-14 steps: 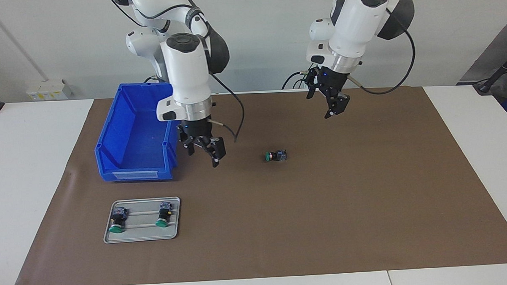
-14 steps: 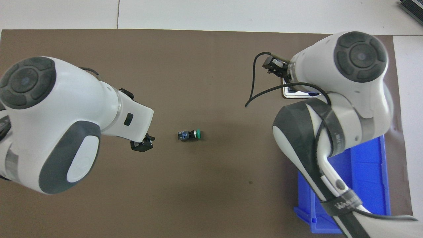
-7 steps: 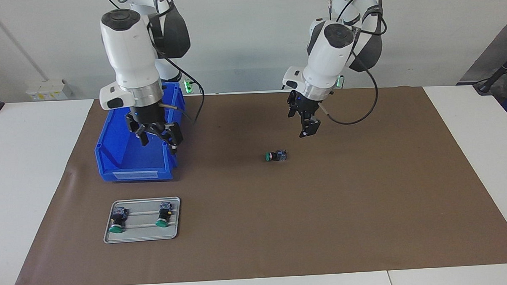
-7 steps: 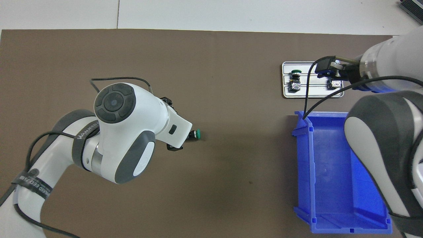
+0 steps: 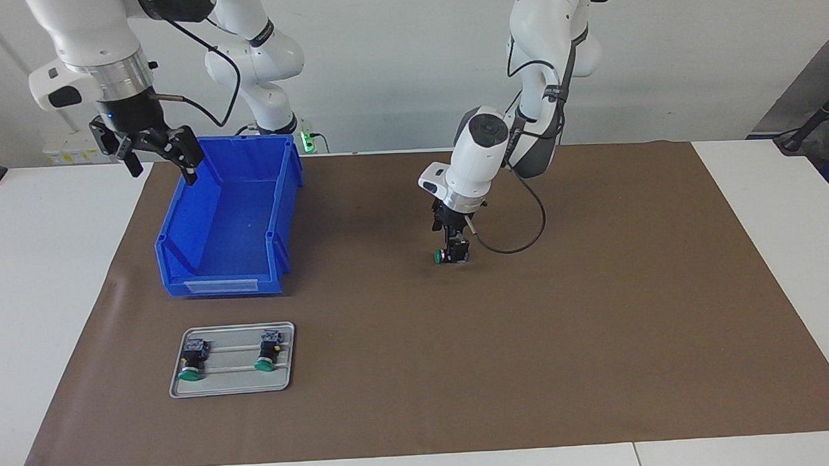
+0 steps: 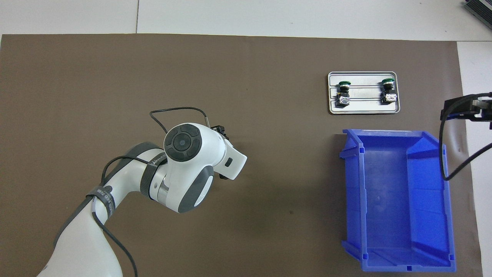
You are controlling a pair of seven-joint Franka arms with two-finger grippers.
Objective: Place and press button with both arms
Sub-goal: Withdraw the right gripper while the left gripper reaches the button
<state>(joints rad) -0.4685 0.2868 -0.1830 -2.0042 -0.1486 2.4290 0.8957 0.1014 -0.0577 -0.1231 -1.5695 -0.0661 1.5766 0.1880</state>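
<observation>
The button (image 5: 441, 257), green cap and black body, lies on its side on the brown mat (image 5: 597, 323) near the table's middle. My left gripper (image 5: 454, 250) has come down onto it, open, with its fingers on either side of the button's body. The button rests on the mat. In the overhead view the left arm's wrist (image 6: 192, 161) hides both the button and the gripper. My right gripper (image 5: 165, 174) hangs open and empty in the air by the blue bin's end nearest the tray.
A blue bin (image 5: 220, 284) (image 6: 396, 192) stands toward the right arm's end. A grey tray (image 5: 234, 385) (image 6: 363, 110), farther from the robots than the bin, holds two more green buttons (image 5: 193, 361) (image 5: 267, 354).
My left arm swung in and down from above the mat until its gripper reached the button. My right arm rose and moved from beside the bin to its end nearest the tray.
</observation>
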